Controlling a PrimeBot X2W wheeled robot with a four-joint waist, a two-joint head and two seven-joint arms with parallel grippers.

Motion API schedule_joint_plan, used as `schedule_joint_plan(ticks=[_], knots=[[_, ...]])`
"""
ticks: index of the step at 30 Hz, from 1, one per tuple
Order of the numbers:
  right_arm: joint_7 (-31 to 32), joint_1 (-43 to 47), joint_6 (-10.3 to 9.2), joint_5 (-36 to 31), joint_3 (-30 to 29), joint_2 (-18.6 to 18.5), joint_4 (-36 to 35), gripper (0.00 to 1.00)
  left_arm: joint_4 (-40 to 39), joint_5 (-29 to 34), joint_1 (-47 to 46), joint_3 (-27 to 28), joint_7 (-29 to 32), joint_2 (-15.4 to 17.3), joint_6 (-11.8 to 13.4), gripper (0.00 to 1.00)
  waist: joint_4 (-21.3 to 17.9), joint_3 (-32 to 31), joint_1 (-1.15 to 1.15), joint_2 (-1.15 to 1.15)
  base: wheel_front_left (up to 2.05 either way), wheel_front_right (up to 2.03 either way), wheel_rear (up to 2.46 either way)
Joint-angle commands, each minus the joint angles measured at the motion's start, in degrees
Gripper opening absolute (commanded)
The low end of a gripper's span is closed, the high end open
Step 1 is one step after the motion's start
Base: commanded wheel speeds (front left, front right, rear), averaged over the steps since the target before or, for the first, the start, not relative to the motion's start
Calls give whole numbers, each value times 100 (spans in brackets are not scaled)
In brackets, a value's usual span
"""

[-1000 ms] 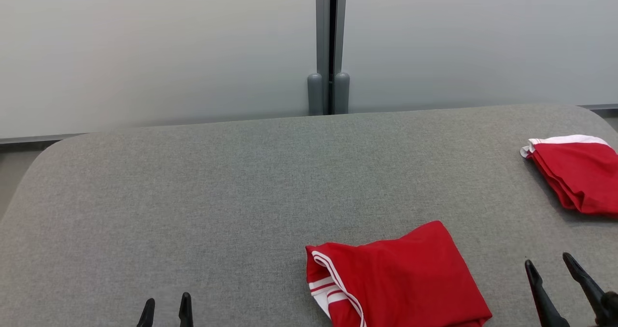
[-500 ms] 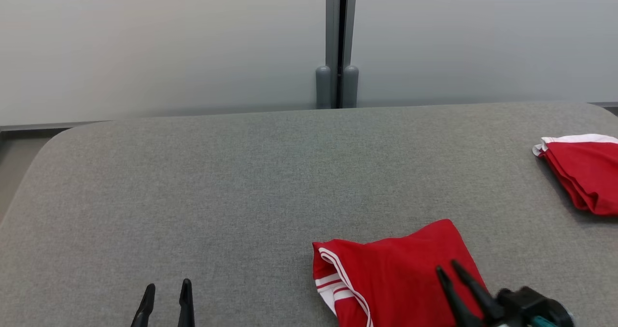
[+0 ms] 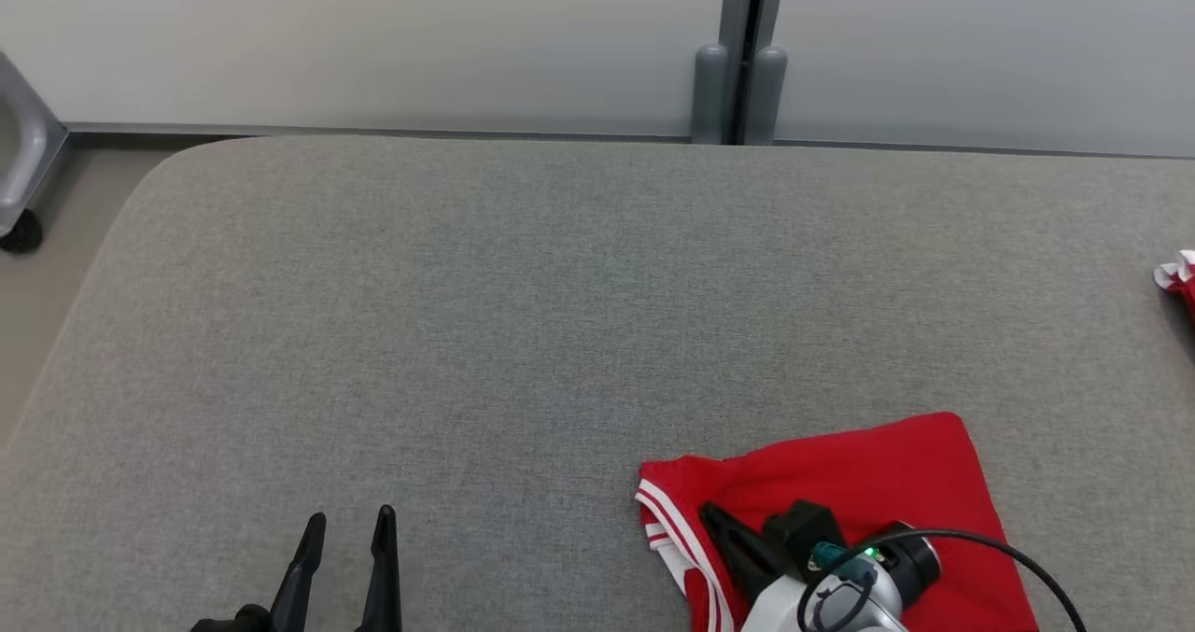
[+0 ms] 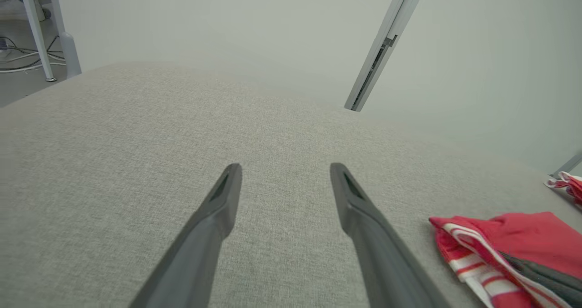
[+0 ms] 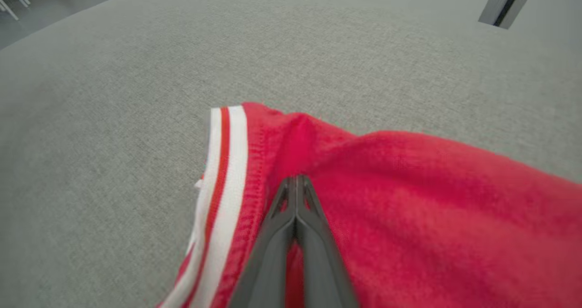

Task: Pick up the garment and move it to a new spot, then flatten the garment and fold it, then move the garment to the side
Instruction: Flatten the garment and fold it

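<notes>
Head view: right gripper (image 3: 711, 514) clamped on the red garment (image 3: 887, 464), near right of the grey table (image 3: 467, 333).
Its fingers meet at the garment's striped left hem, while the left gripper (image 3: 345, 520) hangs over bare table, well apart. Left wrist view: that gripper's fingers are spread wide, holding nothing, with the garment at lower right. Right wrist view: fingertips pressed together on a raised ridge of red cloth beside the white stripes.

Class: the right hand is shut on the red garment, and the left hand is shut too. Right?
No: the left hand is open, fingers apart, as the left wrist view shows. The right hand is shut on the red garment.
</notes>
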Motion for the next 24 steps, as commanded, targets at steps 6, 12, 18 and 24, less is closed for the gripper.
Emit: schedule_joint_plan(ticks=[6, 12, 18, 24], knots=[[-64, -309, 0, 278, 600, 59, 334, 0, 0, -49, -118, -19, -24, 19, 33, 100, 117, 67, 0, 0, 0, 0, 0], [-346, -411, 0, 553, 910, 88, 269, 7, -29, -88, -37, -35, -24, 20, 97, 100, -11, -59, 0, 0, 0, 0, 0], [-558, 48, 0, 580, 77, -264, -448, 4, -60, 1, 183, 127, -23, 19, 58, 100, -318, -393, 0, 0, 0, 0, 0], [-570, 891, 0, 115, -1375, -786, -1548, 85, -115, 77, 337, 307, -24, 20, -12, 100, -599, -591, 0, 0, 0, 0, 0]])
